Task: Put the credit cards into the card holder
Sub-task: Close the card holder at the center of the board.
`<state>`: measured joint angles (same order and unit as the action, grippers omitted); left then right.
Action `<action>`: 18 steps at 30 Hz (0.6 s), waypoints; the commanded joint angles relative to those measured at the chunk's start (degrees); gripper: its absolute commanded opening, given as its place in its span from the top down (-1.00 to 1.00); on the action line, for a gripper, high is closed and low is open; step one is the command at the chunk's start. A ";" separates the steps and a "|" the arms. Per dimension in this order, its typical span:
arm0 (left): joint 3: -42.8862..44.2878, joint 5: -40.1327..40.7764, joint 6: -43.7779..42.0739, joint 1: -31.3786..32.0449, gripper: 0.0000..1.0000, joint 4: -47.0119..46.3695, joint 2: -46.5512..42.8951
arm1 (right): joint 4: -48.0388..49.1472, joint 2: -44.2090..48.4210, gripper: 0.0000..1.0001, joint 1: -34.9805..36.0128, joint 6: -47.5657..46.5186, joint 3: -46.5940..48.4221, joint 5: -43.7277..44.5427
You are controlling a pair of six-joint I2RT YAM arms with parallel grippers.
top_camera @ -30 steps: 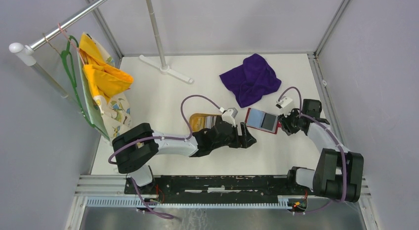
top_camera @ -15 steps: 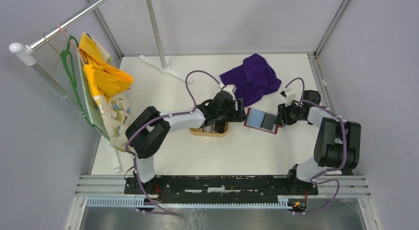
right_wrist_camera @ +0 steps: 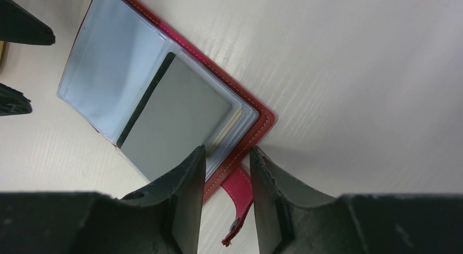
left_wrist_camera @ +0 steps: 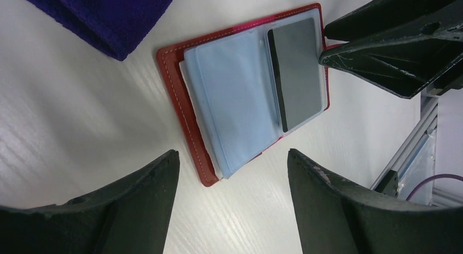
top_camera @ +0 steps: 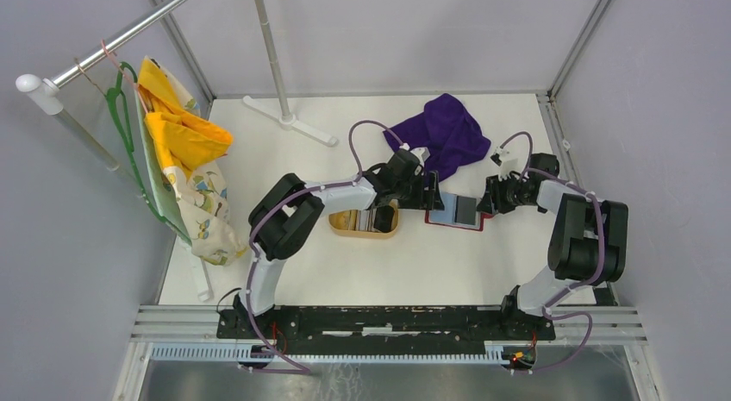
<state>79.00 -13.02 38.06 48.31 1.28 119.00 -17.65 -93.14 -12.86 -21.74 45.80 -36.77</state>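
As the overhead camera shows it, layout: the red leather-like folding card holder (top_camera: 455,209) lies open on the white table (top_camera: 284,168), just right of the oval tan wooden tray (top_camera: 345,229) and near the crumpled purple cloth (top_camera: 440,134).
Overhead, supply: the thin dark and pale plastic credit cards (top_camera: 373,218) lie in the tray, partly under the left arm, so their number is unclear.
Overhead, arms: the left gripper (top_camera: 428,196) hangs at the card holder's left edge and the right gripper (top_camera: 491,199) at its right edge.
Left wrist, jaws: the left gripper (left_wrist_camera: 232,202) is spread wide with nothing between its fingers, above the card holder (left_wrist_camera: 185,101).
Left wrist, holder: the clear bluish plastic sleeves (left_wrist_camera: 235,101) face up. One grey card (left_wrist_camera: 297,74) sits in the right sleeve, and the left one looks empty.
Right wrist, jaws: the right gripper (right_wrist_camera: 226,202) is narrowed astride the red snap tab (right_wrist_camera: 237,196). I cannot tell whether it pinches the tab or only flanks it.
Right wrist, holder: the grey card (right_wrist_camera: 174,117) lies flush within the card holder (right_wrist_camera: 256,114).
Step in hand: probably between cards, with one seated and the left gripper free.
Next move: likely back over the tray to take one thin card by its edge. The card then has to slide square into the empty sleeve's mouth while the right side keeps the holder from skating.
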 commanded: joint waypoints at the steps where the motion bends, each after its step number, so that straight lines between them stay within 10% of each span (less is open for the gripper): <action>1: 2.40 -1.02 0.09 -0.68 -0.56 4.61 3.39 | -3.14 -3.68 0.19 -0.04 -1.17 0.14 1.20; 18: 0.62 -8.87 7.22 -0.06 -0.44 -5.78 5.61 | -6.09 -5.16 0.26 1.04 -3.40 0.43 -1.30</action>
<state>82.65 -16.40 39.99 47.62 1.43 123.24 -18.39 -95.64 -12.80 -23.44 47.48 -40.12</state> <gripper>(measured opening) 0.737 0.375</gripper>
